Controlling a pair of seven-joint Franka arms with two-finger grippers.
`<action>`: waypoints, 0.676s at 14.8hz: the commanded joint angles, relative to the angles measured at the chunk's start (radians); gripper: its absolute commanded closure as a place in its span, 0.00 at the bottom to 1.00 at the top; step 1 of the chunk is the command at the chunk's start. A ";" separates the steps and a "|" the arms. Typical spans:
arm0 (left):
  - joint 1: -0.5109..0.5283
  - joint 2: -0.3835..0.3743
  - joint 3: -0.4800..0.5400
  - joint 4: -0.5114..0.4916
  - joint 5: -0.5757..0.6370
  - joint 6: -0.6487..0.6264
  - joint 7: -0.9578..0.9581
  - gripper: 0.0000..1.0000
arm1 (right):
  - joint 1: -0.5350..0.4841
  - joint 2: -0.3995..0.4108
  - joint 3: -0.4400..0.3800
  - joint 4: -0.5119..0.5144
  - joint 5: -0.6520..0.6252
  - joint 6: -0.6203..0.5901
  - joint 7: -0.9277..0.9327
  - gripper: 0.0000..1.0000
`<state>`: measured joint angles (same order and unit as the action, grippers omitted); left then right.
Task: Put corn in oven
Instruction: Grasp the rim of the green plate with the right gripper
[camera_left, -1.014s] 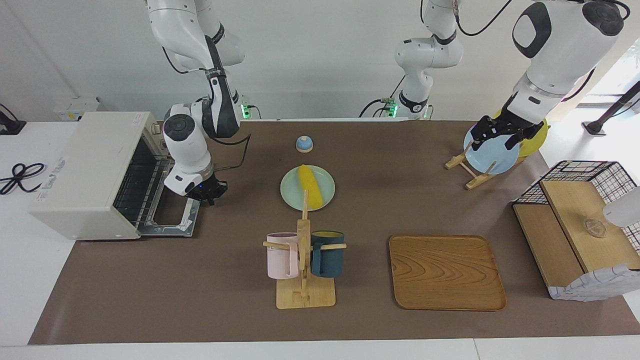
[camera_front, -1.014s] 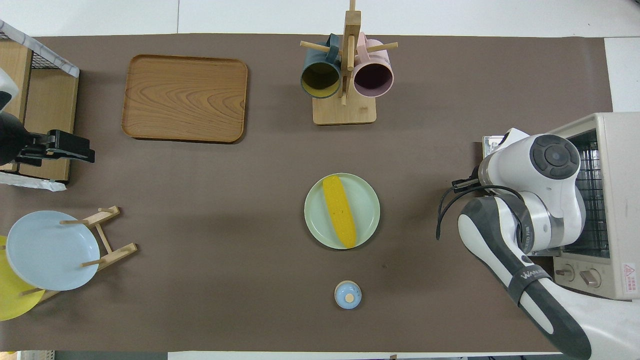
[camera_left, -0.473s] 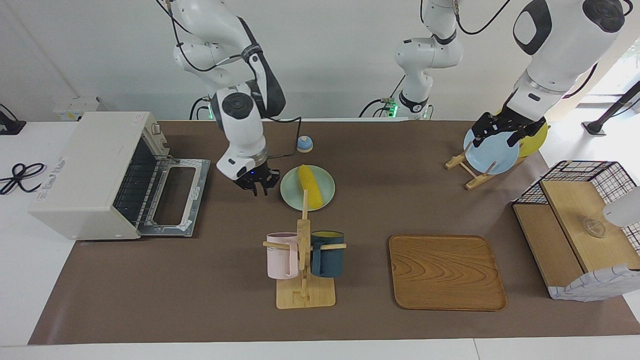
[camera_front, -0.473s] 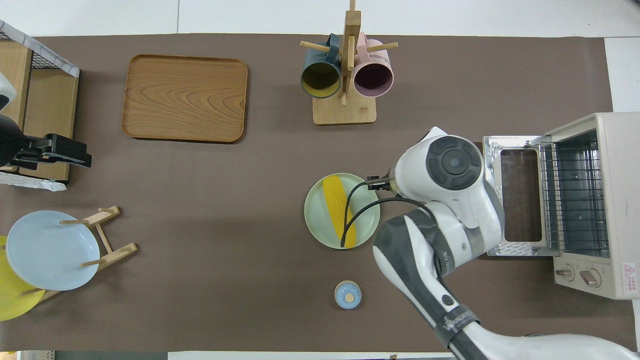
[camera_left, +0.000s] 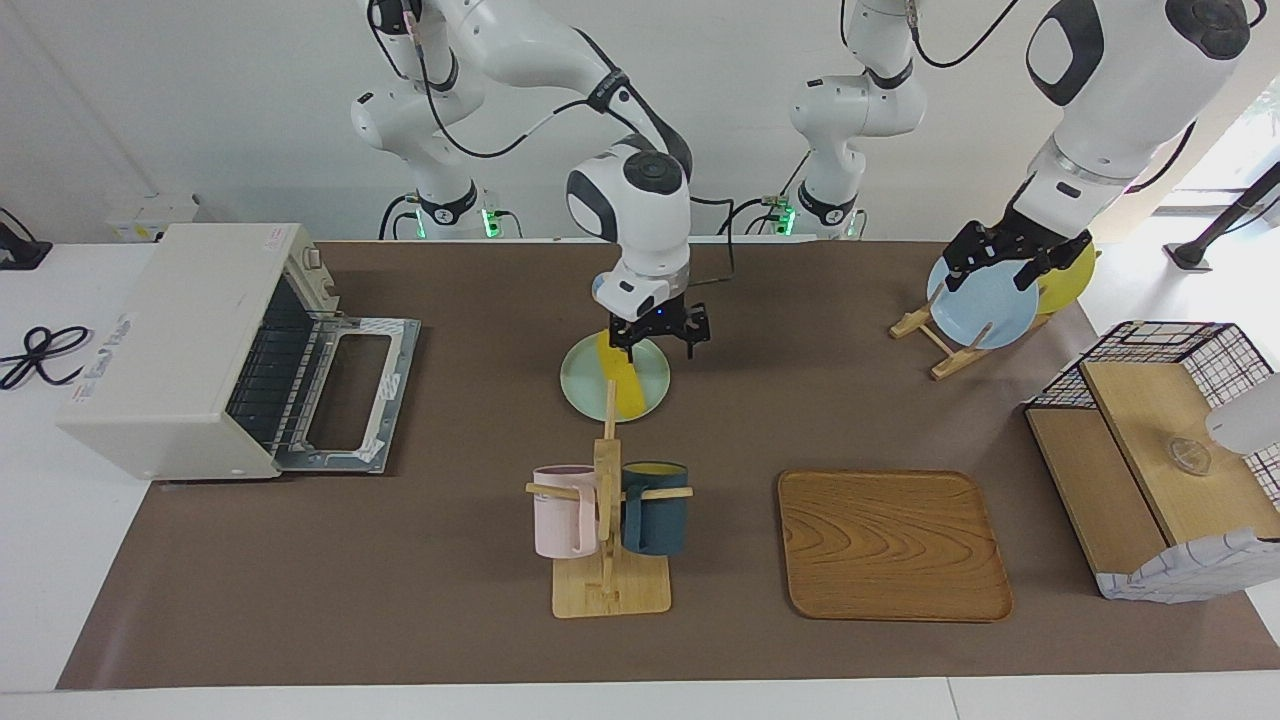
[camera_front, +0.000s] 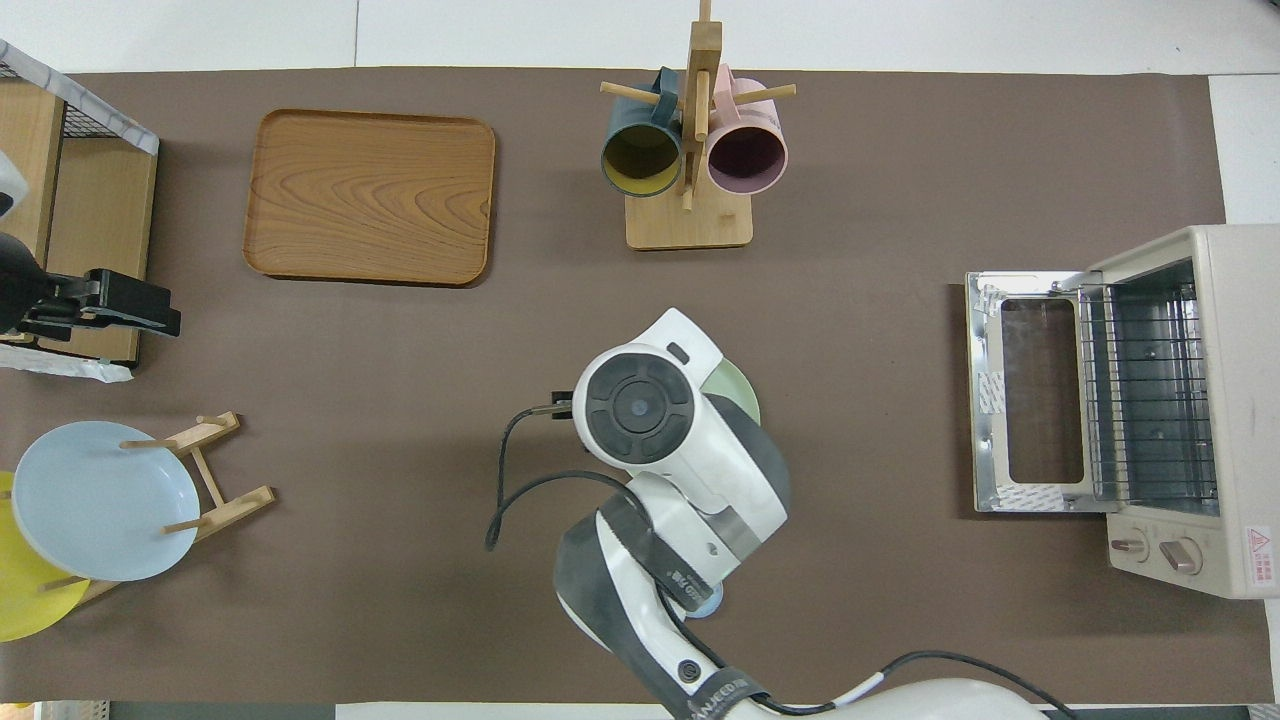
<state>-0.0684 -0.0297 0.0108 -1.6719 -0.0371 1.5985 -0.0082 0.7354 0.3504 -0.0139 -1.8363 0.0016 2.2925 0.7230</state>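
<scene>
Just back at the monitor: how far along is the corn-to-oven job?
Done: the oven door is down flat and the rack shows. In hand: the right gripper, fingers open, hangs over the corn, which lies on the green plate, not gripped. Left: grasp it, carry it to the oven, set it on the rack. The left gripper waits high beside the plate rack.

Bright, even light; soft shadows

Your right gripper (camera_left: 659, 338) hangs with jaws spread over the corn (camera_left: 622, 375); the oven (camera_left: 190, 350) door lies open.
</scene>
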 joint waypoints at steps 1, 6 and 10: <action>0.016 -0.012 -0.006 0.000 0.023 -0.015 0.005 0.00 | 0.009 0.056 -0.009 0.003 0.009 0.065 0.012 0.00; 0.016 -0.013 -0.006 0.000 0.023 -0.014 0.005 0.00 | 0.028 0.068 -0.009 -0.080 0.011 0.171 0.012 0.26; 0.016 -0.012 -0.005 0.000 0.023 -0.014 0.005 0.00 | 0.032 0.062 -0.008 -0.078 0.011 0.110 0.015 1.00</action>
<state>-0.0603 -0.0297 0.0119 -1.6719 -0.0365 1.5985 -0.0082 0.7627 0.4289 -0.0216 -1.8940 0.0015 2.4287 0.7349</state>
